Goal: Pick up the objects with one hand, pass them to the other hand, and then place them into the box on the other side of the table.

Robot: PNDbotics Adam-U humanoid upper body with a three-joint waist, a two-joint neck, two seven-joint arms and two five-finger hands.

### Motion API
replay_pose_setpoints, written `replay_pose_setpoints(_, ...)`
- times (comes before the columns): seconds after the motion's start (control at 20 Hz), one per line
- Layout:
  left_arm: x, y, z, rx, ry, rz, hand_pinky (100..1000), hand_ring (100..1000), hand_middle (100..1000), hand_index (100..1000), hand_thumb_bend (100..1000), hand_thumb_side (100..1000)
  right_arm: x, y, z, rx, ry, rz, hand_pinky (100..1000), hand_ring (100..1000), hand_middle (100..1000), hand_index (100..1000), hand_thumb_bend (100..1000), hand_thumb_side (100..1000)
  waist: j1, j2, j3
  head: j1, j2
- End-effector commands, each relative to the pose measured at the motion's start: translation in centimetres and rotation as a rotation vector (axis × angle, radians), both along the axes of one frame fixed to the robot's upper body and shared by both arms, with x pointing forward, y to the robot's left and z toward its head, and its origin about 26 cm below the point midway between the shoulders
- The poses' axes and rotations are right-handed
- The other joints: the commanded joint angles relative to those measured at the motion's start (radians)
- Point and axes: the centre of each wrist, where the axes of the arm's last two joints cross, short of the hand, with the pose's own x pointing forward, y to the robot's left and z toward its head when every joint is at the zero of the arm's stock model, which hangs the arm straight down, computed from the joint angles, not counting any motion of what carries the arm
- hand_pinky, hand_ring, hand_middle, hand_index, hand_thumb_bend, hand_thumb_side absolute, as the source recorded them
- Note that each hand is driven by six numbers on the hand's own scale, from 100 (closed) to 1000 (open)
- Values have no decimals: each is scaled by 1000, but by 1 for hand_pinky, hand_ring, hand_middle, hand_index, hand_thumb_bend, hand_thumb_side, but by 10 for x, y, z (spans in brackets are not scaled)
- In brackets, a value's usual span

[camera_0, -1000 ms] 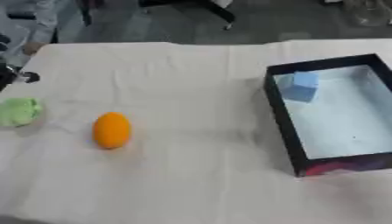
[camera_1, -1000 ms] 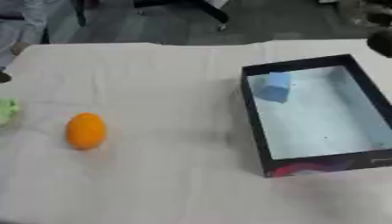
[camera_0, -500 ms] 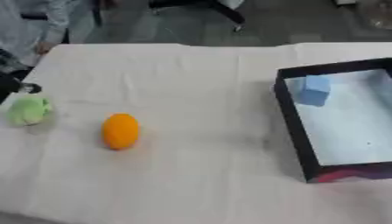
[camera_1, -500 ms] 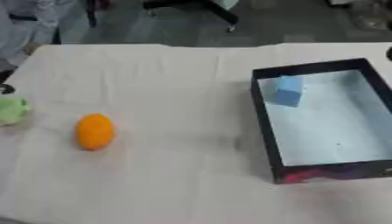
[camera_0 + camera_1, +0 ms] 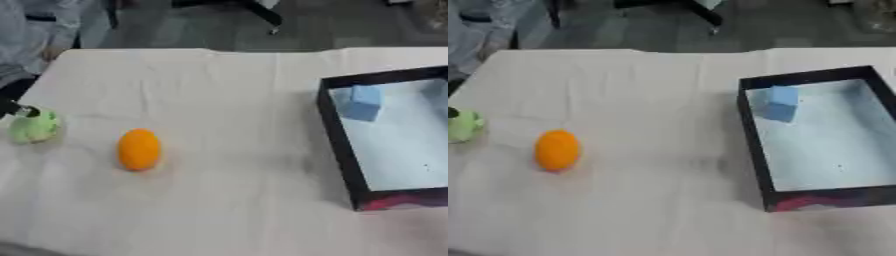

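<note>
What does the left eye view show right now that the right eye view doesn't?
Only the left eye view shows the pale green object whole, with a small dark tip touching its top left; that tip is my left gripper's fingertip. Only the right eye view shows the black box's far right wall and corner, which the left eye view cuts off. Both show the orange object lying on the white cloth and the blue block inside the box's far left corner. Neither view shows a whole hand.
</note>
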Motion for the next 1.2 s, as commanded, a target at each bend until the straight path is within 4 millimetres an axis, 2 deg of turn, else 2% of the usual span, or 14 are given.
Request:
replay_pose_setpoints(0.05, -5, 11, 18, 10, -28, 36, 883, 800, 762, 850, 725, 128, -5, 0, 9, -21, -36, -2, 980, 1000, 1000, 976, 592, 308, 0, -2, -3, 4, -10)
replay_pose_setpoints(0.9, 2, 10, 0, -12, 46, 78, 889, 828, 774, 831, 702, 123, -7, 2, 8, -21, -53, -6, 981, 1000, 1000, 974, 585, 304, -10, 32, -18, 45, -9)
replay_pose_setpoints(1.2, 3, 9, -1, -15, 57, 77, 889, 829, 775, 829, 701, 123, -6, 3, 8, -23, -53, -7, 981, 1000, 1000, 974, 584, 303, -10, 35, -18, 53, -11)
